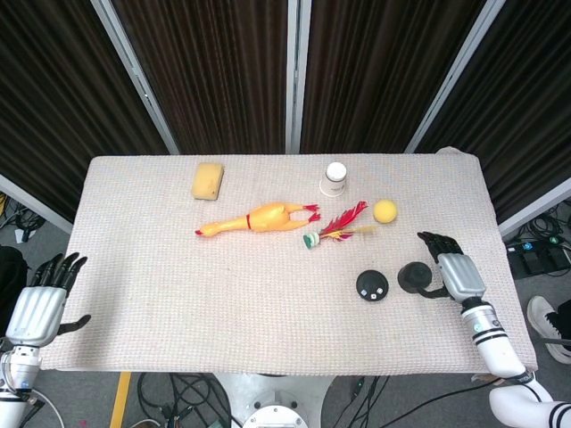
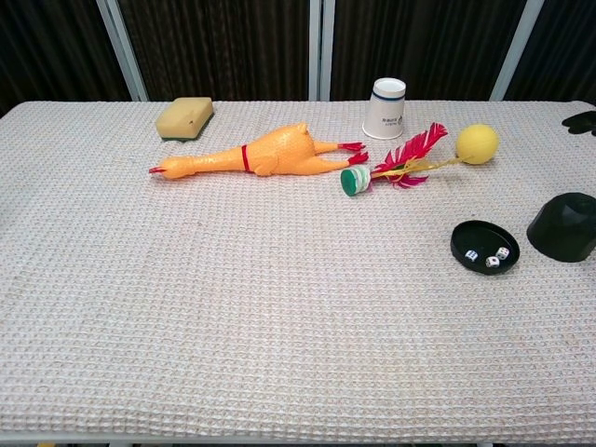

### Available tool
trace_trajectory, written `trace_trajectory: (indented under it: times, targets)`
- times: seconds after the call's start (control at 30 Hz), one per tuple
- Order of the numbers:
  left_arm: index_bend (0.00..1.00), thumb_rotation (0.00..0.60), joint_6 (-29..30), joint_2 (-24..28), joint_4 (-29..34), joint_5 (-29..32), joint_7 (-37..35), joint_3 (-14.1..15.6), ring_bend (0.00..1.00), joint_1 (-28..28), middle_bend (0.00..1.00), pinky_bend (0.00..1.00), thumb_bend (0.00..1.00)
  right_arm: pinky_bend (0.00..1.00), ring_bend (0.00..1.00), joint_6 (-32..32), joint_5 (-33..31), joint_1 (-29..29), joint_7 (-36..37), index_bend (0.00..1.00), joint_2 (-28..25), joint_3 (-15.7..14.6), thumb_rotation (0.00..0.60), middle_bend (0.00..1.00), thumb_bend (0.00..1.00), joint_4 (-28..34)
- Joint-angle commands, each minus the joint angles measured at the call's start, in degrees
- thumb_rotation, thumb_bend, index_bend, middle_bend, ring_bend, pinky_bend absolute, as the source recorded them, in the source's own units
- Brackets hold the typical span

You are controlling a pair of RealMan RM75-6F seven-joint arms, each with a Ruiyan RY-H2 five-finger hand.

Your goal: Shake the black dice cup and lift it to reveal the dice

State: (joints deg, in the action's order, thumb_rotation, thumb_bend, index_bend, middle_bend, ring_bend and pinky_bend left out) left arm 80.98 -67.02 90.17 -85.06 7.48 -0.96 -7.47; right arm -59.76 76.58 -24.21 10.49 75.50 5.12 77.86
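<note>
The black dice cup (image 1: pixel 412 276) (image 2: pixel 562 226) stands mouth down on the cloth, right of its black tray (image 1: pixel 372 285) (image 2: pixel 484 237). Three white dice (image 2: pixel 492 262) lie uncovered in the tray. My right hand (image 1: pixel 451 271) sits just right of the cup with its fingers spread and nothing in it; the chest view shows only its fingertips (image 2: pixel 582 120) at the right edge, clear of the cup. My left hand (image 1: pixel 39 304) hangs open off the table's left front corner, far from everything.
A yellow rubber chicken (image 1: pixel 257 218) (image 2: pixel 251 156), a red-feathered shuttlecock (image 1: pixel 335 226) (image 2: pixel 391 168), a yellow ball (image 1: pixel 384 210) (image 2: pixel 477 143), a white paper cup (image 1: pixel 335 177) (image 2: pixel 386 108) and a yellow sponge (image 1: pixel 208 180) (image 2: pixel 184 118) lie across the far half of the table (image 1: pixel 223 294).
</note>
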Motion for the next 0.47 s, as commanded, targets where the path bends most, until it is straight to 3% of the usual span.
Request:
trace_trajectory:
  times: [0.03,0.17,0.27,0.47]
  targets:
    - [0.08,0.6,0.18,0.29,0.51,0.1,0.3,-0.18,0.0,0.01,0.06,0.11,0.12,0.0,0.0,-3.41,2.07,0.79,0.32,0.0,-2.52,0.73,0.6,0.04,0.0,3.22]
    - [0.08,0.6,-0.21,1.07,1.46,0.61,0.93,-0.55,0.0,-0.32,0.06,0.11,0.12,0.0,0.0,-6.41,2.63,2.05,-6.57,0.0,-8.02,0.69,0.6,0.03,0.0,9.2]
    - [0.08,0.6,-0.12,1.34,1.57,0.76,0.99,-0.7,0.0,-0.34,0.06,0.11,0.12,0.0,0.0,-9.67,1.44,4.12,-16.63,0.0,-11.94,0.08,0.6,0.02,0.0,14.24]
    - [0.08,0.6,0.0,1.13,1.57,0.47,1.03,-0.61,0.0,-0.37,0.06,0.11,0.12,0.0,0.0,-16.43,-0.19,8.95,-29.84,0.0,-14.11,-2.06,0.6,0.02,0.0,20.53]
